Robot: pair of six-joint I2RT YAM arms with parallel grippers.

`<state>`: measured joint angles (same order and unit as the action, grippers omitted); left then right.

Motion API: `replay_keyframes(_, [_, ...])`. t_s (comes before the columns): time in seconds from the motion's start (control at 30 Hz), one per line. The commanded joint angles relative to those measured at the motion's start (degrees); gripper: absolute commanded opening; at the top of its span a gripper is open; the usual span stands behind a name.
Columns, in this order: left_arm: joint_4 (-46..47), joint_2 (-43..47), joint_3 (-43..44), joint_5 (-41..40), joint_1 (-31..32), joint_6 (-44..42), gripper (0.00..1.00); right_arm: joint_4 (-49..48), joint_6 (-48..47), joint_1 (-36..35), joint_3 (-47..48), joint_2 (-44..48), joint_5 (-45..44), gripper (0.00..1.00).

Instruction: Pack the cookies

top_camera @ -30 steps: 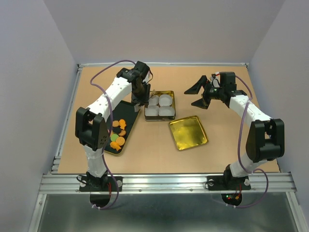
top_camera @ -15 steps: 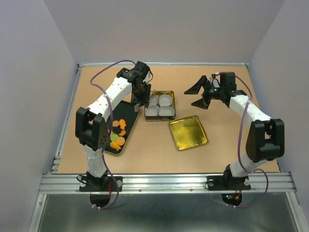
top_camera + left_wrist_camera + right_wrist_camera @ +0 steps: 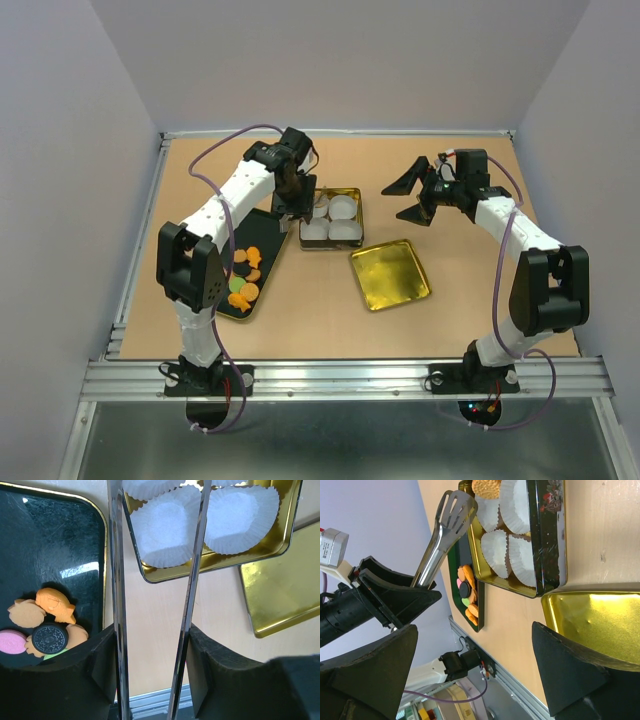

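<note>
Several cookies (image 3: 245,280), mostly orange with a pink, a green and a dark one, lie on a black tray (image 3: 258,228); they also show in the left wrist view (image 3: 55,605). One tan cookie (image 3: 487,487) sits in a paper cup in the gold tin (image 3: 358,215). My left gripper (image 3: 296,205) is shut on metal tongs (image 3: 117,580). The tongs' arms are spread and empty above the tin's left cups (image 3: 165,535). My right gripper (image 3: 408,195) is open and empty, hovering right of the tin.
The gold square lid (image 3: 390,274) lies upside down in front of the tin, toward the right. The black tray lies left of the tin under my left arm. A raised rim (image 3: 335,133) borders the table.
My left gripper with the tongs has barely moved. The right arm has not moved.
</note>
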<state>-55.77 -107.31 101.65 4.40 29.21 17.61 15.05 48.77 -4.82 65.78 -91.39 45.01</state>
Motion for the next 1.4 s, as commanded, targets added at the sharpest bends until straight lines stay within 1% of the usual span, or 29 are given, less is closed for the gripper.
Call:
replay_keyframes(0.0, [-1.0, 2.2, -0.1, -0.3, 0.4, 0.3, 0.59, 0.1, -1.2, 0.4, 3.3, 0.9, 0.4, 1.0])
replay_keyframes(0.3, [-2.7, 3.1, 1.5, -2.1, 0.5, 1.3, 0.59, 0.1, -1.2, 0.4, 3.0, 1.7, 0.2, 1.0])
replay_keyframes(0.43, [-3.9, 4.8, 1.8, -4.0, 0.5, 2.5, 0.59, 0.2, -0.3, 0.4, 3.6, 1.9, 0.4, 1.0])
replay_keyframes(0.53, [-5.5, 6.7, 2.0, -7.8, 0.5, 3.2, 0.59, 0.2, 0.3, 0.3, 3.9, 2.1, 0.4, 1.0])
replay_keyframes(0.67, [-8.2, 9.2, -0.1, -9.6, 0.5, 4.9, 0.56, 0.2, 1.1, 0.1, 3.6, 3.2, 0.4, 1.0])
replay_keyframes(0.83, [-8.1, 17.4, -6.4, -8.4, 0.5, 8.1, 0.57, 0.2, 1.9, -1.1, 1.3, 5.2, 0.1, 1.0])
replay_keyframes(0.9, [-8.0, 19.8, -7.9, -6.7, 0.5, 8.7, 0.57, 0.2, 1.3, -3.1, 0.3, 5.9, -0.5, 1.0])
replay_keyframes(1.0, [-8.1, 21.9, -9.4, -7.8, 0.5, 9.1, 0.57, 0.2, 0.5, -6.9, -0.3, 6.1, -1.8, 1.0])
replay_keyframes(1.13, [-8.0, 27.6, -16.2, -8.6, 0.4, 11.0, 0.58, 0.3, 1.6, -8.4, -1.2, 6.5, -1.4, 1.0])
replay_keyframes(1.23, [-6.2, 31.1, -22.4, -8.6, 0.1, 10.5, 0.6, 0.3, 1.5, -8.4, -0.7, 6.7, -2.3, 1.0])
replay_keyframes(1.27, [-5.3, 32.0, -24.4, -8.4, -0.5, 10.2, 0.61, 0.4, 1.4, -8.3, -0.6, 6.6, -2.6, 1.0])
replay_keyframes(1.3, [-4.5, 32.7, -28.2, -7.9, -1.8, 9.8, 0.61, 1.0, 1.2, -8.3, -0.4, 6.4, -2.7, 1.0])
replay_keyframes(1.37, [-3.1, 33.8, -31.3, -4.8, -4.1, 8.2, 0.6, 3.7, 1.6, -8.4, 0.0, 7.4, -4.3, 1.0])
